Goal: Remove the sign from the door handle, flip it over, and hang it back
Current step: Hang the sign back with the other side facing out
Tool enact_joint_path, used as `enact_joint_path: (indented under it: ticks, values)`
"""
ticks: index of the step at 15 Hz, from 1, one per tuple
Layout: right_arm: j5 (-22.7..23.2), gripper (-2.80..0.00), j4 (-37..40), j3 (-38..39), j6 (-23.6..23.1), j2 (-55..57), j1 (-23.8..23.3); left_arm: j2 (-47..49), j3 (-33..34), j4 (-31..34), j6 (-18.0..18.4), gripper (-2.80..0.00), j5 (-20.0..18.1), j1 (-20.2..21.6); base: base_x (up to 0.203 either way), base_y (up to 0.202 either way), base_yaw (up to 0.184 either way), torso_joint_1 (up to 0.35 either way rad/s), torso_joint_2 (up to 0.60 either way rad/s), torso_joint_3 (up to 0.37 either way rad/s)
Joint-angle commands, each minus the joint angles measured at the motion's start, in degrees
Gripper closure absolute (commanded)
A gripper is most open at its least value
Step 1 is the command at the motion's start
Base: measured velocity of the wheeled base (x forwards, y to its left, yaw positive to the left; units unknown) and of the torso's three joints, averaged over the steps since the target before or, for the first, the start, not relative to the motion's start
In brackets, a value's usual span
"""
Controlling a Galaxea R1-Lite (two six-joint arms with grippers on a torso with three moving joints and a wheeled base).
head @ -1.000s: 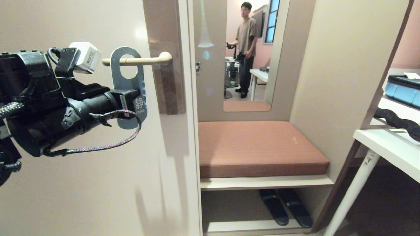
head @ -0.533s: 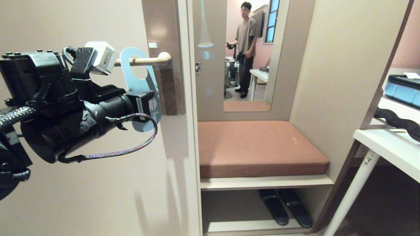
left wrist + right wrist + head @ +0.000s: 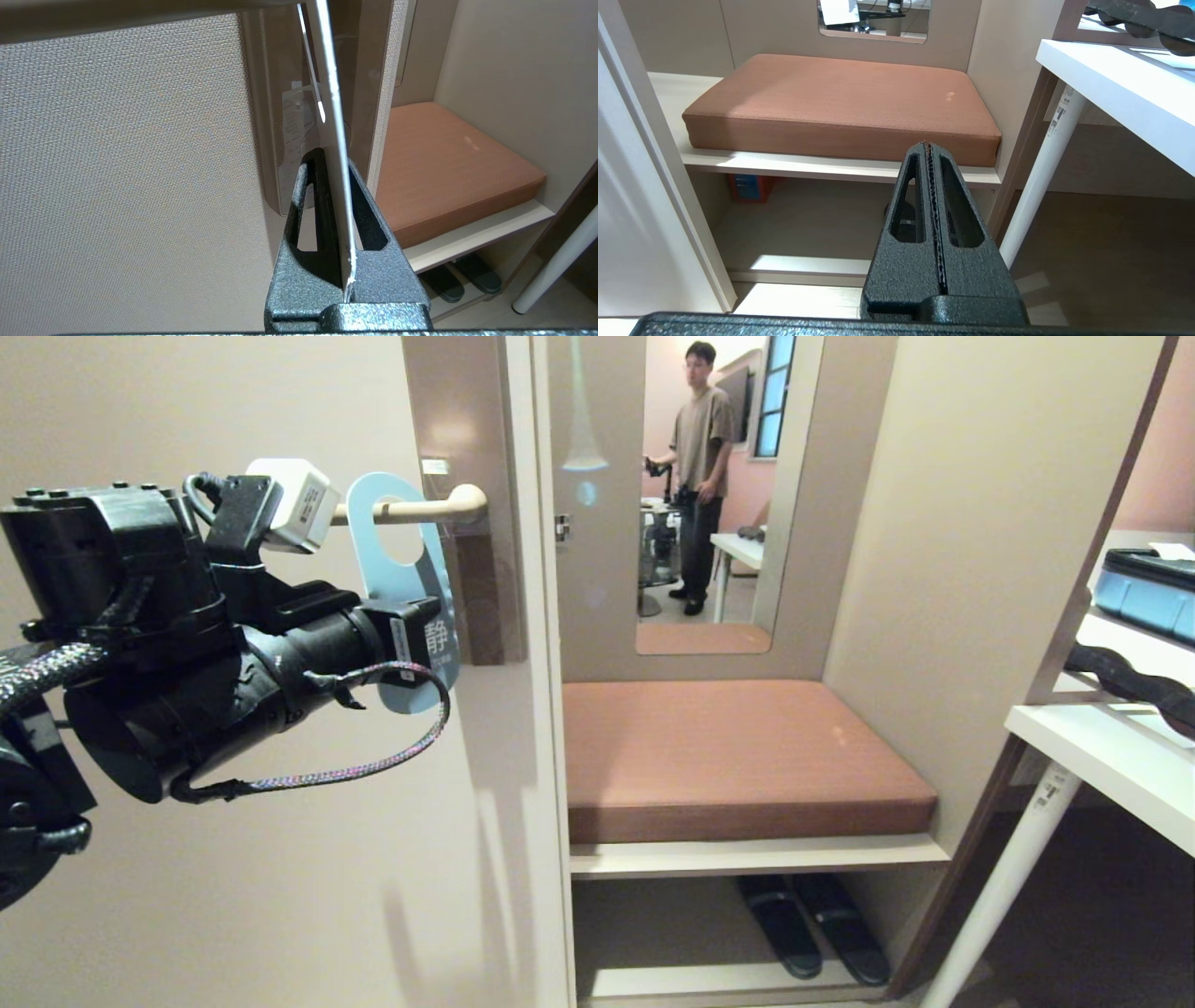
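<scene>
Between our left gripper [image 3: 343, 261] jaws: sign [image 3: 403, 581], lower edge pinched, hole around door handle [image 3: 411, 510]. Right gripper [image 3: 930, 154]: pressed together, idle. Risk: card bends, snags lever.

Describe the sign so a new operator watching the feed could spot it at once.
Look at the beige door on the left and find its cream lever, the door handle. The sign hangs on that bar by its big round hole, with the left gripper shut on its lower part. It is the only flat pale-blue card there, printed with a white character.
</scene>
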Motion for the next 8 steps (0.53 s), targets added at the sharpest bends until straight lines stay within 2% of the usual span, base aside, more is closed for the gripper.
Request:
enact_joint_path:
  ticks: [1, 4, 5, 8]
  values:
    - [0.0, 0.00, 0.0, 0.0, 0.0, 0.0, 0.0, 0.2, 0.1, -0.1, 0.0, 0.00, 0.1, 0.0, 0.000, 0.000, 0.000, 0.000, 0.00, 0.000]
    - [0.0, 0.00, 0.0, 0.0, 0.0, 0.0, 0.0, 0.2, 0.2, -0.1, 0.8, 0.00, 0.1, -0.1, 0.000, 0.000, 0.000, 0.000, 0.00, 0.000]
    - [0.0, 0.00, 0.0, 0.0, 0.0, 0.0, 0.0, 0.2, 0.3, -0.1, 1.3, -2.80, 0.0, -0.1, 0.000, 0.000, 0.000, 0.000, 0.00, 0.000]
    - [0.0, 0.00, 0.1, 0.0, 0.0, 0.0, 0.0, 0.5, 0.2, -0.3, 0.7, -2.80, -0.1, -0.1, 0.000, 0.000, 0.000, 0.000, 0.00, 0.000]
